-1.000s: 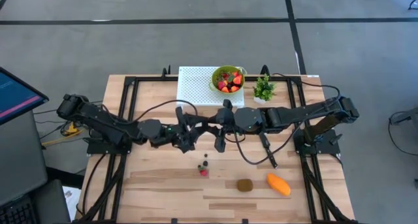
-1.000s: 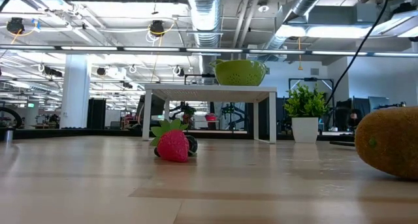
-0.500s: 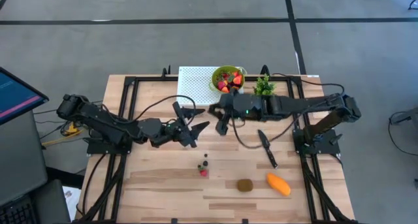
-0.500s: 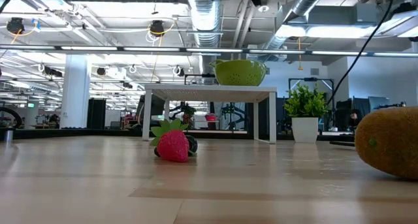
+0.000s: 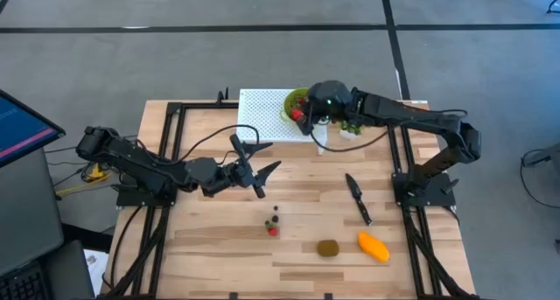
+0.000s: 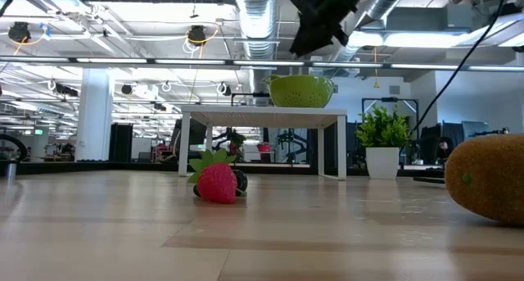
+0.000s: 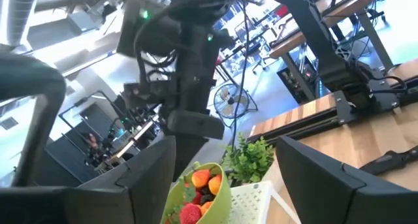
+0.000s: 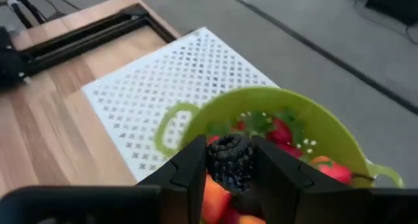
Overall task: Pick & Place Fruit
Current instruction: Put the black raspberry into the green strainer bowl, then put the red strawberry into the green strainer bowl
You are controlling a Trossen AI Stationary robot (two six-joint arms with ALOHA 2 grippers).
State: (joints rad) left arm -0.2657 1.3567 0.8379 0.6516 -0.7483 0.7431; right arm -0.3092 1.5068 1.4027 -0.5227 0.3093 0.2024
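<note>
Pinching a dark berry (image 8: 230, 162), the right tool (image 8: 230, 175) hovers seemingly above the green bowl (image 8: 307, 129).

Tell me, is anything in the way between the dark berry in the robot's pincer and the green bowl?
Nothing visible is. The right pincer holds the dark berry just above the green bowl, whose open top shows only other fruit inside. The left pincer waits open over the table's middle.

So the count: one green bowl (image 5: 300, 107) with a pile of fruit in it, too jumbled to count. One white perforated stand (image 5: 262, 114), one potted plant (image 5: 352, 123), one knife (image 5: 358, 198). Loose on the table: one strawberry (image 5: 273, 231), three dark berries (image 5: 274, 216), one kiwi (image 5: 328, 247), one mango (image 5: 374, 246). Two arms.
</note>
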